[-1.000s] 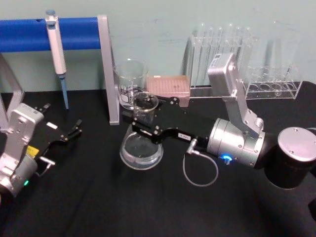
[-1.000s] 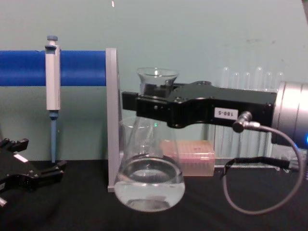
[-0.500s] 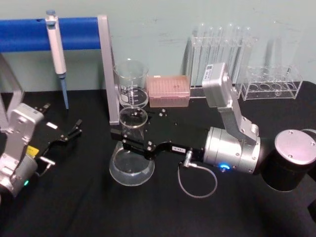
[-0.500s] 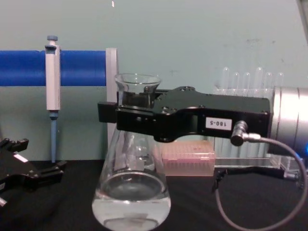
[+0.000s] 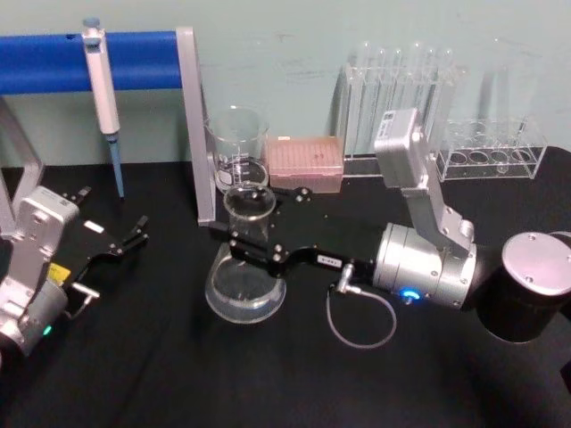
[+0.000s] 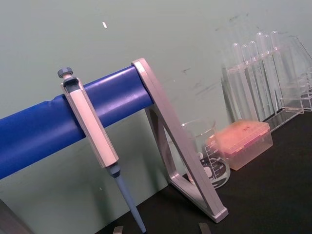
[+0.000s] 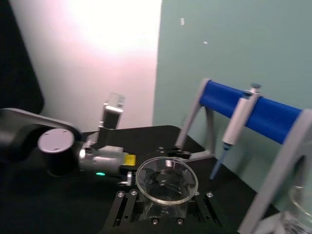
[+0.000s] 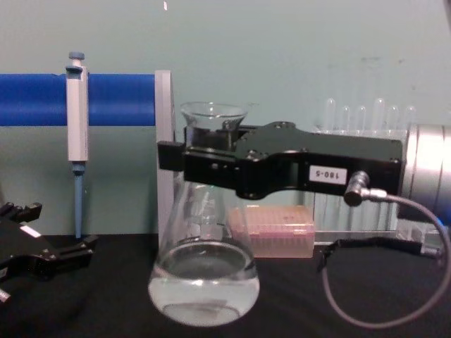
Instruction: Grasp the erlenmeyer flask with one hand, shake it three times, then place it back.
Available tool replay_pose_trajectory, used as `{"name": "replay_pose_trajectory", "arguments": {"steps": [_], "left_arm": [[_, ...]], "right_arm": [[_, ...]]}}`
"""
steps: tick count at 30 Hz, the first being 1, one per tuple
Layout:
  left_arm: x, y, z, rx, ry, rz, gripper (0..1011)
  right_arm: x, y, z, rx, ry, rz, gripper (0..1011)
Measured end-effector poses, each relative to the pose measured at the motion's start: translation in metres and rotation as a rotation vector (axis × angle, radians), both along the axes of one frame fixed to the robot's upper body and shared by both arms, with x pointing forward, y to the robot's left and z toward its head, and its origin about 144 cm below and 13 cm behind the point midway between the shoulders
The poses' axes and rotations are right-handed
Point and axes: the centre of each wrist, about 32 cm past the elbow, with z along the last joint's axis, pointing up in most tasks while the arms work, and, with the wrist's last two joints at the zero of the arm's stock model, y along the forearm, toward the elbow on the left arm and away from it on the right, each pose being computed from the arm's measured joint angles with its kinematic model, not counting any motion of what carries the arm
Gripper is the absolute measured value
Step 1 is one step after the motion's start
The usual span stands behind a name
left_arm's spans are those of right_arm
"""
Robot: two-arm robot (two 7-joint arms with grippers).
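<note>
The erlenmeyer flask is clear glass with a little clear liquid in its wide base. My right gripper, the hand, reaches in from the right and is shut on the flask's neck just under the flared rim. In the chest view the flask hangs upright from the right gripper, its base low over the black table. The right wrist view looks down into the flask's rim between the fingers. My left gripper rests open at the table's left, apart from the flask.
Behind the flask stand a glass beaker, a pink tip box and racks of test tubes. A pipette hangs on a blue bar with a grey frame leg just left of the flask. A grey cable loops below the wrist.
The right gripper has swung the flask back to the right and away from me after shifting it left and nearer. The left arm has not moved.
</note>
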Motion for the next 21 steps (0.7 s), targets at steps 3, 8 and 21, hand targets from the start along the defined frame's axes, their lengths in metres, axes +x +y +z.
{"name": "replay_pose_trajectory", "arguments": {"steps": [3,8,21], "left_arm": [[0.0,0.0,0.0,0.0,0.0,0.0,1001],[0.0,0.0,0.0,0.0,0.0,0.0,1001],[0.0,0.0,0.0,0.0,0.0,0.0,1001]], "right_arm": [[0.002,-0.003,0.0,0.003,-0.006,-0.033,448],[0.006,-0.009,0.0,0.004,-0.018,-0.1,448],[0.017,-0.028,-0.002,0.002,-0.032,-0.272,448]]}}
